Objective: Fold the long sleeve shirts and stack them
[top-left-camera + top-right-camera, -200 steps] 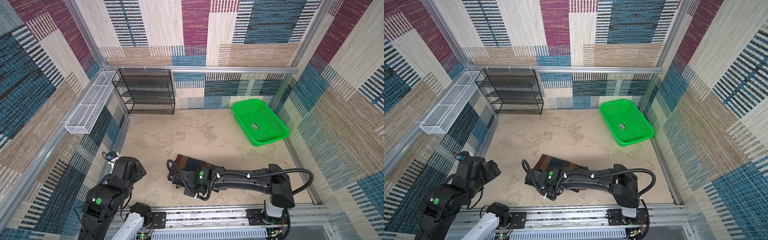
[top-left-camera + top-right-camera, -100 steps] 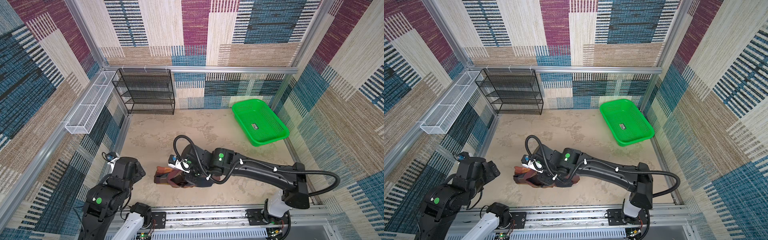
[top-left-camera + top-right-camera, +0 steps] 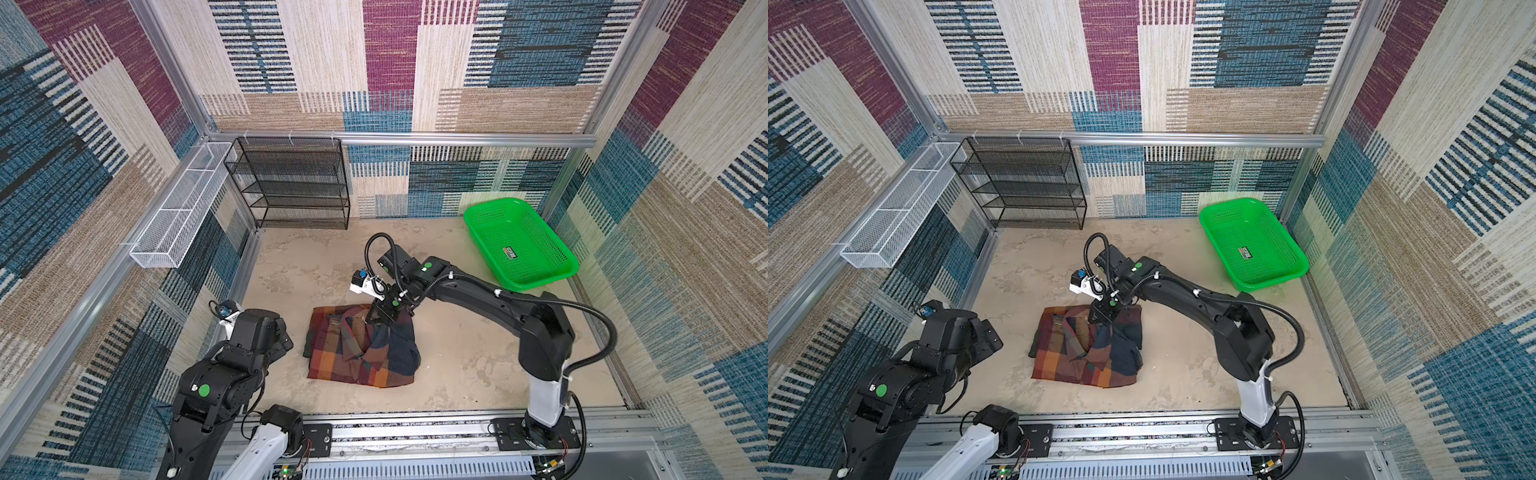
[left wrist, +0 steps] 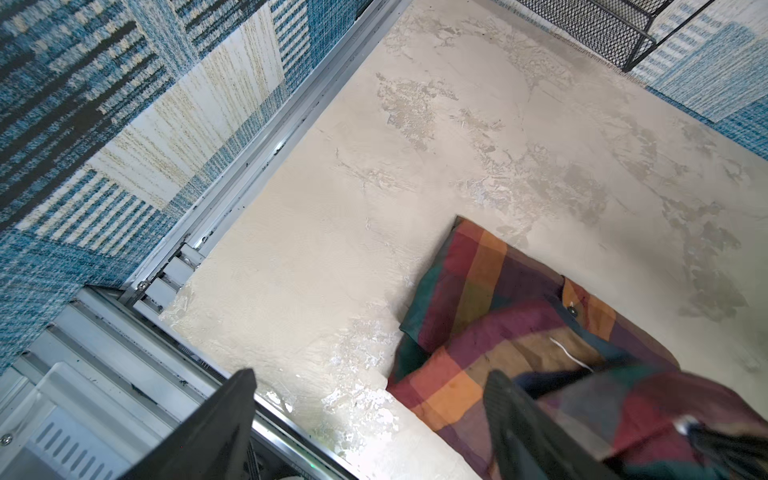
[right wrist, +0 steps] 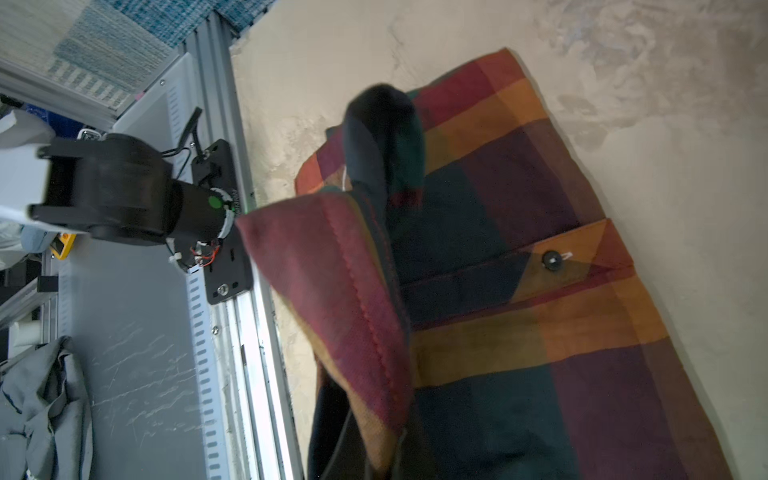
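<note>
Shirt [image 3: 359,357]: one plaid garment lying on the counter [image 3: 465,357], near the front rail and roughly midway between the two arms. Most of it lies flat in a rough rectangle. A button [image 5: 551,259] and the flap it sits on face up in the right wrist view.

Right gripper [image 3: 376,319]: reached across to the far edge of the shirt and clamped tight on a pinch of the cloth. In both top views a navy fold is drawn up from the flat part to the gripper [image 3: 1099,321]. In the right wrist view a maroon, stitched edge [image 5: 353,299] rises toward the camera. The jaws themselves are hidden by the cloth there.

Left gripper [image 3: 279,337]: jaws spread wide, nothing between them. It sits just beside the left edge of the shirt. In the left wrist view one finger [image 4: 511,415] overlaps the cloth [image 4: 478,299]; contact cannot be confirmed.

Green basket [image 3: 519,249]: far right corner, well apart from the shirt.
</note>
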Robot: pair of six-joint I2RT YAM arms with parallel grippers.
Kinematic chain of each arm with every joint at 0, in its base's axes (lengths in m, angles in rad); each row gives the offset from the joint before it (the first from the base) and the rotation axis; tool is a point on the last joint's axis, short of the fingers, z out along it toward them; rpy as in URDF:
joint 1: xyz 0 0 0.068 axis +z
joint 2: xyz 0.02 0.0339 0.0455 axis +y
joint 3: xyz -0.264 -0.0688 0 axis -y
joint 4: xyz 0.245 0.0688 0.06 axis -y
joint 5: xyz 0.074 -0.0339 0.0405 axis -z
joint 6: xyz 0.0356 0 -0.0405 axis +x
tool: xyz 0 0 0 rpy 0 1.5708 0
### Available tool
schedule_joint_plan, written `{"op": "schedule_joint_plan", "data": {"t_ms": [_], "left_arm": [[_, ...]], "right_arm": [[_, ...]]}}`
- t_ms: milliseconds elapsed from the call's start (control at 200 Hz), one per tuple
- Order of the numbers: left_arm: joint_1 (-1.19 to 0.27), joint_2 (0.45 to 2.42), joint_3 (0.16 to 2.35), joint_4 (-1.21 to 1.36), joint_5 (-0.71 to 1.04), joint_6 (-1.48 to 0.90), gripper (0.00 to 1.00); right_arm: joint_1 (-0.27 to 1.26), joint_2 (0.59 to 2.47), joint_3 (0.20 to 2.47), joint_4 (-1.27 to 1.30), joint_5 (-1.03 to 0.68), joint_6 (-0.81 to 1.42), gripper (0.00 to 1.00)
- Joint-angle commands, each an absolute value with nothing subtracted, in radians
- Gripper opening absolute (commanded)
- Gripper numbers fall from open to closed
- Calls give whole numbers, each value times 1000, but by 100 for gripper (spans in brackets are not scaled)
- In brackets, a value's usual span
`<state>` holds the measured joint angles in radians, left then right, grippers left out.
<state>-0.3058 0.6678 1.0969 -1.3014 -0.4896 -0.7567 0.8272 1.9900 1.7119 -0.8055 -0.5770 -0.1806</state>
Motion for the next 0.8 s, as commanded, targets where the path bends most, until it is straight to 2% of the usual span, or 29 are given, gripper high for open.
{"op": "schedule_joint_plan", "data": {"t_ms": [0, 80, 310, 556, 611, 681, 796], "left_arm": [[-305, 676, 1101, -1309, -483, -756, 89], [-305, 677, 1101, -1309, -481, -756, 89], [-305, 680, 1095, -1303, -476, -752, 89], [-305, 719, 1094, -1293, -450, -736, 89], [-305, 729, 1092, -1290, -448, -735, 89], [-305, 744, 1092, -1289, -444, -734, 89], [-305, 781, 1088, -1281, -426, -727, 89]], "right_arm": [[802, 2106, 1866, -846, -622, -204, 0], [802, 2192, 2017, -899, -661, -223, 0], [786, 2386, 2278, -976, -625, -245, 0], [716, 2422, 2269, -872, -642, -222, 0], [694, 2422, 2250, -822, -604, -196, 9], [675, 2456, 2284, -824, -545, -168, 35], [669, 2475, 2343, -864, -519, -134, 48]]}}
